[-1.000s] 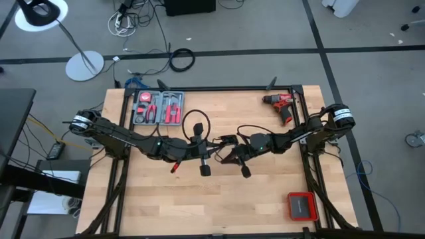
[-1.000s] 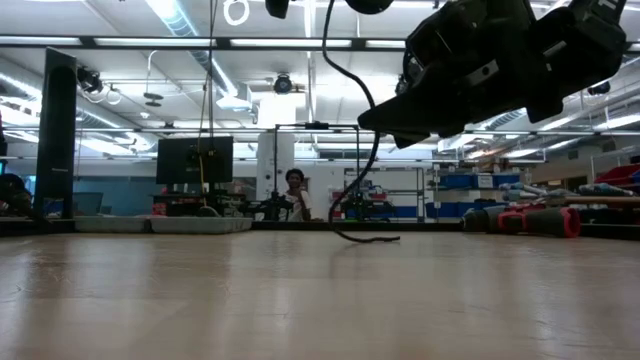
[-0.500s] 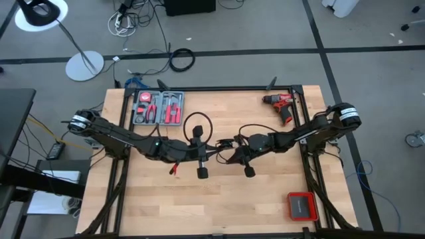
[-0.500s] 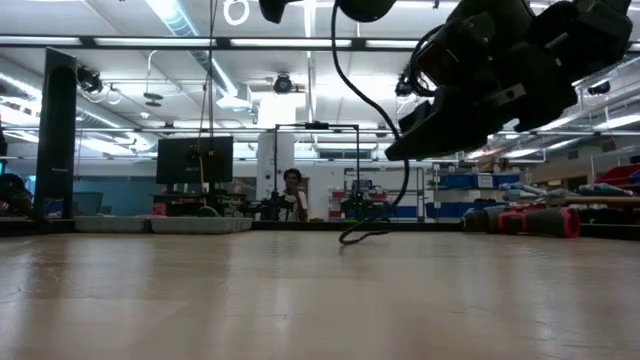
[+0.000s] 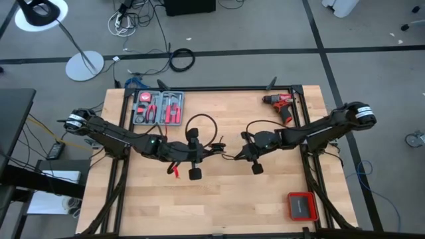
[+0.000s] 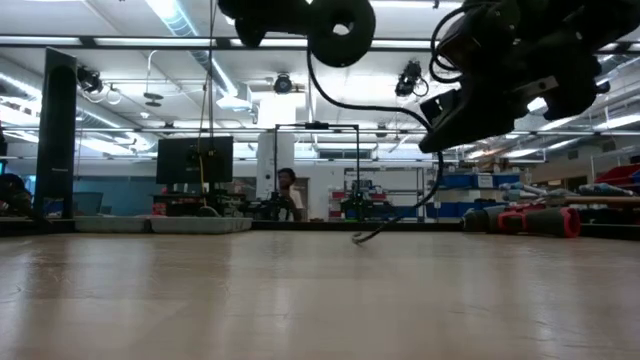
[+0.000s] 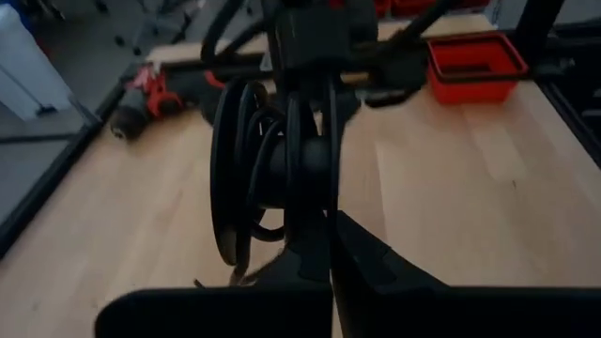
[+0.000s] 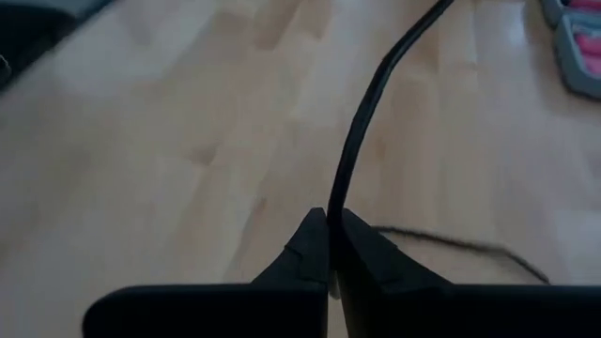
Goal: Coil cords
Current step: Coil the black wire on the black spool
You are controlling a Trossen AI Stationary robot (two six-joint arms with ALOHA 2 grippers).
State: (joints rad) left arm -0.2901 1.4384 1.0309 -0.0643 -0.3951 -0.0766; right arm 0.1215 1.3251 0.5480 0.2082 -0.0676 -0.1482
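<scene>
Mid-surface, left gripper (image 5: pixel 214 147) has jaws pinched on the rim of the cord's black spool while right gripper (image 5: pixel 238 154) pinches the free run, mid-wrap; next move likely needs another loop fed across.

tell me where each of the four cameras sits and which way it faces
High view: overhead, facing straight down on the wooden table; both arms show.
Low view: at tabletop height, facing level into the room; arms hang from above.
Left wrist view: on the left arm, facing past the left claw, shut on the black spool's rim.
Right wrist view: on the right arm, facing the tabletop; right claw pinches the cord.
Shared: high and low views both show the red drill.
</scene>
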